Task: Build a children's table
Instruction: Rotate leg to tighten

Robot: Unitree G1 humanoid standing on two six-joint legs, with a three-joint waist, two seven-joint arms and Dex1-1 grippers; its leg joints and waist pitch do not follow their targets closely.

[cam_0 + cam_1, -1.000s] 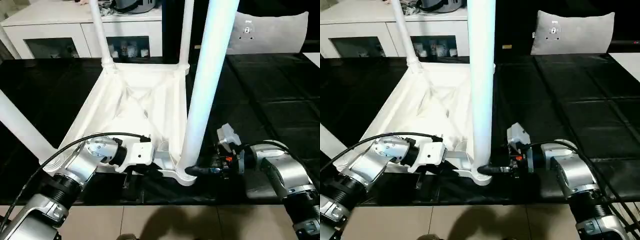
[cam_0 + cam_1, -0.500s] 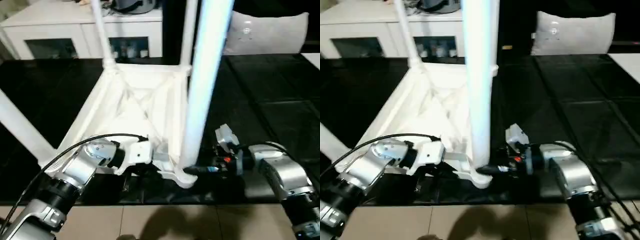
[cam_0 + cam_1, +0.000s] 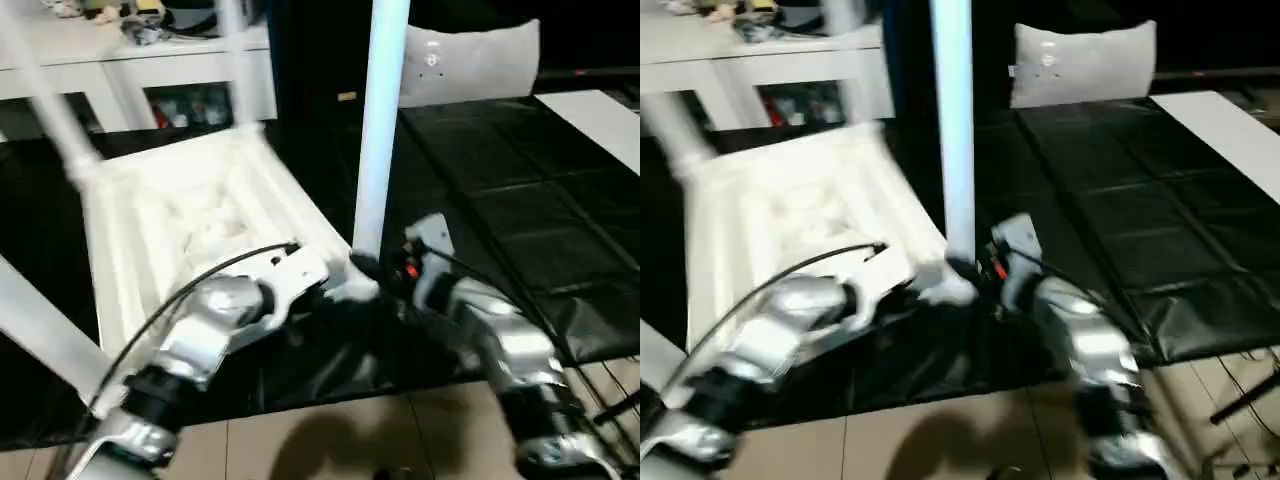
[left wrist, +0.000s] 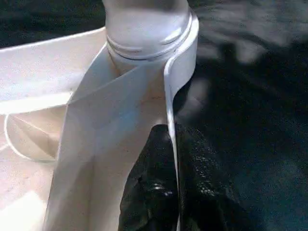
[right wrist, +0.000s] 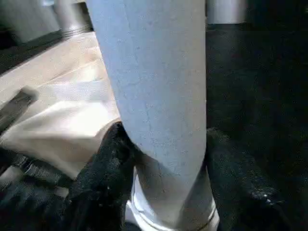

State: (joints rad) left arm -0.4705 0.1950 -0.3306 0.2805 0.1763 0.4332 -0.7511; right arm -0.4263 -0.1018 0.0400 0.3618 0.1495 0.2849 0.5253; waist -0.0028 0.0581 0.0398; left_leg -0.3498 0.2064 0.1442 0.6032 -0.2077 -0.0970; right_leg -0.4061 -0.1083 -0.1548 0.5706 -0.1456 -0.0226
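Left eye view: the white children's table (image 3: 190, 215) lies upside down on the black-covered work surface (image 3: 520, 200), ribbed underside up, its legs standing upward from the corner sockets. The near leg (image 3: 378, 130) rises upright from the corner closest to the robot. The right gripper (image 5: 163, 159) clasps this leg low down, a black finger on each side. The left gripper (image 4: 175, 192) is pinched tight on the thin rim of the tabletop just beside that socket. Behind stands a white cabinet (image 3: 150, 70).

head pair looks down (wide); wrist cameras sit close at the shared corner leg (image 3: 378, 130).
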